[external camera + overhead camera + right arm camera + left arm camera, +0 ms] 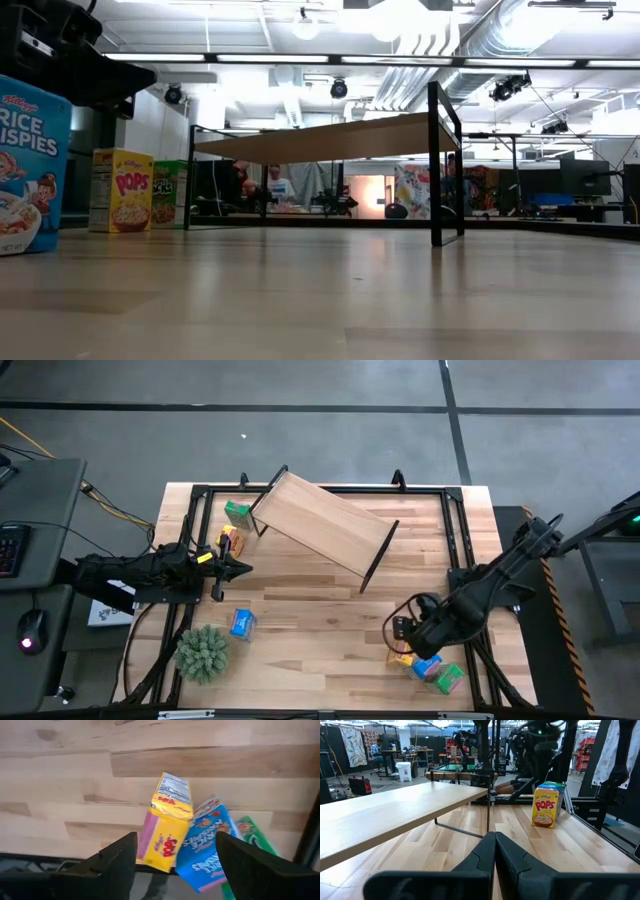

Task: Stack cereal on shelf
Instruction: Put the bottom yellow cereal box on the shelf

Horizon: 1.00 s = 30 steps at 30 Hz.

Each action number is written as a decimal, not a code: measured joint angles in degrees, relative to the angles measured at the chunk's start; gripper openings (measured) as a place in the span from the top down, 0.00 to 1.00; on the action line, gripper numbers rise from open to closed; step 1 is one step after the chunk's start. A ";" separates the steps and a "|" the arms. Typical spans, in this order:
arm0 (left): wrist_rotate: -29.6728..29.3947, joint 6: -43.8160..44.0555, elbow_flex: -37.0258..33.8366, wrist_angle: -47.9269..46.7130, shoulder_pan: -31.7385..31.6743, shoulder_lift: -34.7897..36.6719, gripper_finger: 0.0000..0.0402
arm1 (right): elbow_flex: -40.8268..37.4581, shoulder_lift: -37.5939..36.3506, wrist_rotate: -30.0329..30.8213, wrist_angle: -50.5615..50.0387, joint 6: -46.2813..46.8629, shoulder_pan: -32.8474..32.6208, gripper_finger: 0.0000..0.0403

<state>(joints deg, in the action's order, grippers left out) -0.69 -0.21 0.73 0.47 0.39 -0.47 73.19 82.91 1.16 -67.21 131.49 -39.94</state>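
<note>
The shelf (325, 525), a light-wood plank on black frame ends, stands slantwise at the table's far middle. A green box (237, 512) and a yellow box (230, 540) stand upright by its left end. A blue box (242, 623) stands alone near the left front. My left gripper (235, 568) is shut and level, pointing toward the shelf. My right gripper (175, 862) hangs open over a heap of three boxes at the near right: yellow (162, 827), blue (207, 850) and green (250, 835). Its fingers straddle the yellow and blue ones without plain touch.
A fuzzy green plant ball (203, 652) sits at the near left corner. A black metal frame (455, 510) runs round the table's edges. Bare wood lies between the shelf and the near edge. The right-hand heap lies close to the table's near right edge (480, 695).
</note>
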 joint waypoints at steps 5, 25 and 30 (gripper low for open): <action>0.00 0.00 0.00 0.00 0.01 0.00 1.00 | 0.02 3.55 0.20 2.55 -0.57 0.17 0.35; 0.00 0.00 0.00 0.00 0.00 0.00 1.00 | 0.00 11.48 -0.97 3.14 2.08 0.17 0.36; 0.00 0.00 0.00 0.02 0.01 0.00 1.00 | 0.00 11.48 -0.97 3.15 2.07 0.17 0.42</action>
<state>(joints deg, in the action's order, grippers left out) -0.69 -0.21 0.73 0.49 0.40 -0.47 73.19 94.39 0.19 -64.07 133.56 -39.77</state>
